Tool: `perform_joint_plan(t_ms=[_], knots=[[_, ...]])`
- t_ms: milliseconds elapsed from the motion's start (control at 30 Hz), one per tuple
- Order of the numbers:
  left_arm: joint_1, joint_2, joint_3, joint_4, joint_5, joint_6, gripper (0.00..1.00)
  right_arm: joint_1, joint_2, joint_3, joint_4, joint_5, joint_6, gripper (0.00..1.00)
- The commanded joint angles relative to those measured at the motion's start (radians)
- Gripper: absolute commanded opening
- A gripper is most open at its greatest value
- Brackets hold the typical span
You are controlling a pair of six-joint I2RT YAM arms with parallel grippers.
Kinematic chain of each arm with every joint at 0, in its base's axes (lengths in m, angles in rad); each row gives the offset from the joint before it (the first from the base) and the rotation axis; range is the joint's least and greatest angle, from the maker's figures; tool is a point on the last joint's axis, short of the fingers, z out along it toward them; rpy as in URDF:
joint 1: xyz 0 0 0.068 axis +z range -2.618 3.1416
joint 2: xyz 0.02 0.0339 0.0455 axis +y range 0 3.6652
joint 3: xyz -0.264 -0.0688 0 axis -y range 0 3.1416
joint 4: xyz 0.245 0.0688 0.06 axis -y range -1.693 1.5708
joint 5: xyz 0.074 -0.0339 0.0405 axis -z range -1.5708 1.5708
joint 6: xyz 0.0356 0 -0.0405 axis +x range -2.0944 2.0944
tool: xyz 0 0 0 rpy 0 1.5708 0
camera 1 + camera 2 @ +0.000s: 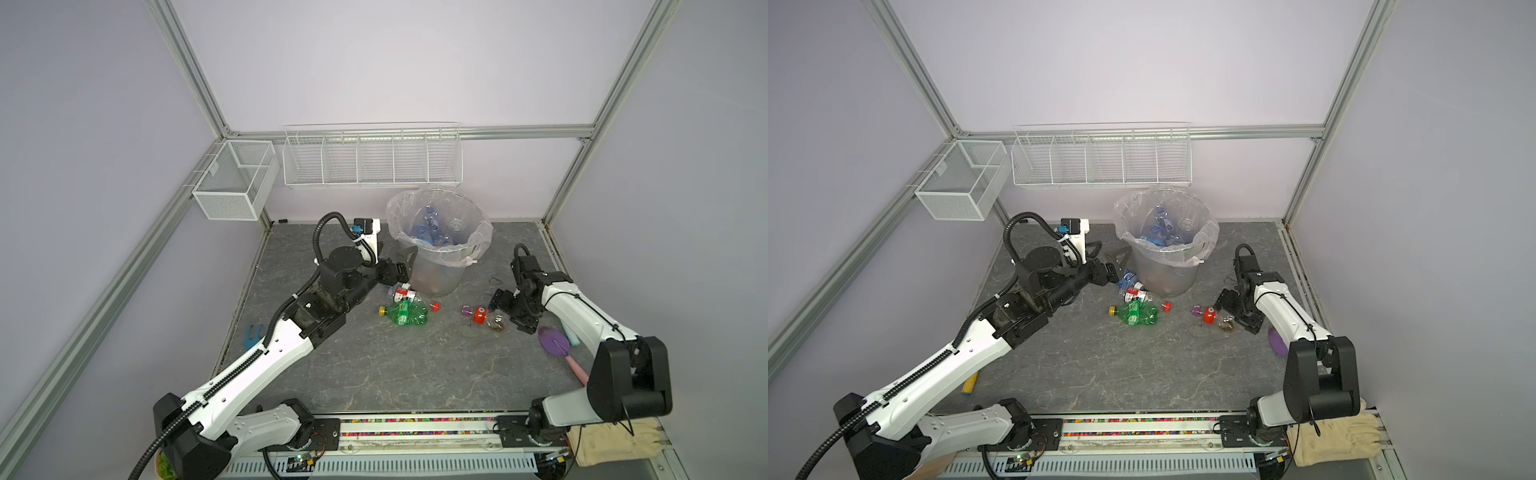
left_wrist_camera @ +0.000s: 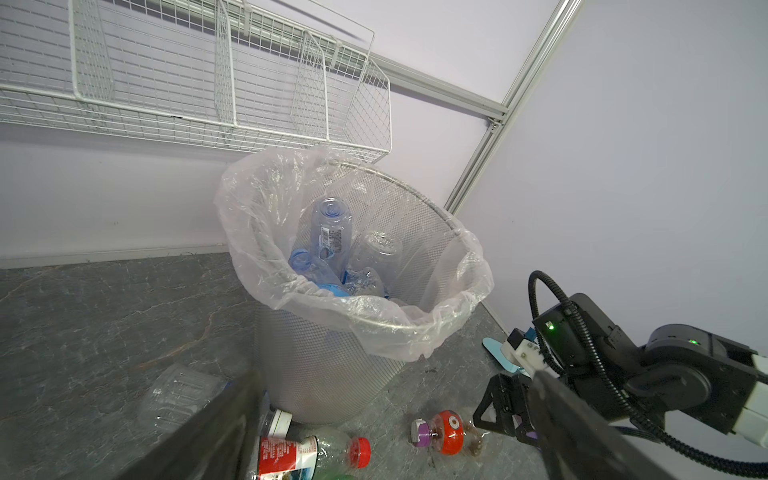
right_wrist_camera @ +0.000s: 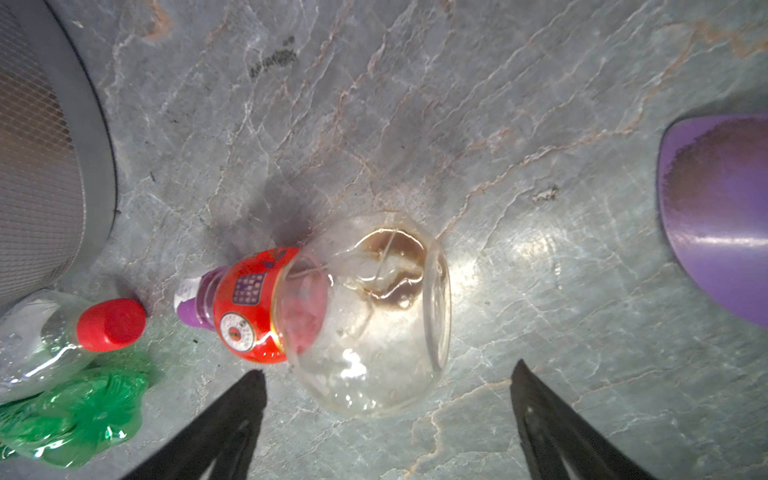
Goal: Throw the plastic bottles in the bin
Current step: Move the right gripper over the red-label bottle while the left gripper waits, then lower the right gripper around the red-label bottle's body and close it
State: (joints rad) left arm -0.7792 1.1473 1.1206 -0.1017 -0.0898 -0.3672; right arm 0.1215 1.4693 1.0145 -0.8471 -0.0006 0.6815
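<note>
While the right gripper (image 3: pixel 388 415) hangs open just beside the red bottle (image 3: pixel 332 307), its long axis runs across the jaws

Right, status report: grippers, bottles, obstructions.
Left gripper open, beside bin. Right gripper open, empty, over the purple-capped bottle. Green bottle and others on table. Nothing blocking.

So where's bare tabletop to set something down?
Free: the wide grey tabletop between the crushed green bottle and the front rail. Crowded: around the lined grey bin, where bottles cluster, and by the purple scoop.
</note>
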Motion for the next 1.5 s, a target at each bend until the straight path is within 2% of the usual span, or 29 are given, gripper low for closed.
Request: perform_joint_plan(t_ms=[0,33,200,400,700,1300,1467], knots=[[-0.002,-0.021,-0.008,0.014,-0.014,-0.012,0.99,0.004,0.030,-0.019,0.046,-0.001,0.014,0.98],[-0.002,-0.021,-0.010,0.015,-0.016,-0.013,0.99,0.003,0.037,-0.023,0.055,-0.001,0.015,1.00],[-0.002,-0.030,-0.018,0.014,-0.021,-0.014,0.99,0.003,0.059,-0.029,0.076,-0.003,0.014,0.88],[-0.002,-0.032,-0.019,0.008,-0.025,-0.013,0.99,0.003,0.053,-0.050,0.081,0.014,0.028,0.67],[-0.002,-0.042,-0.022,0.002,-0.033,-0.010,0.99,0.003,0.020,-0.083,0.097,0.014,0.051,0.51],[-0.001,-0.050,-0.026,-0.001,-0.035,-0.009,0.99,0.003,-0.017,-0.103,0.083,0.036,0.068,0.43],[-0.002,-0.055,-0.027,-0.007,-0.036,-0.010,0.99,0.003,-0.040,-0.087,0.044,0.066,0.068,0.54]])
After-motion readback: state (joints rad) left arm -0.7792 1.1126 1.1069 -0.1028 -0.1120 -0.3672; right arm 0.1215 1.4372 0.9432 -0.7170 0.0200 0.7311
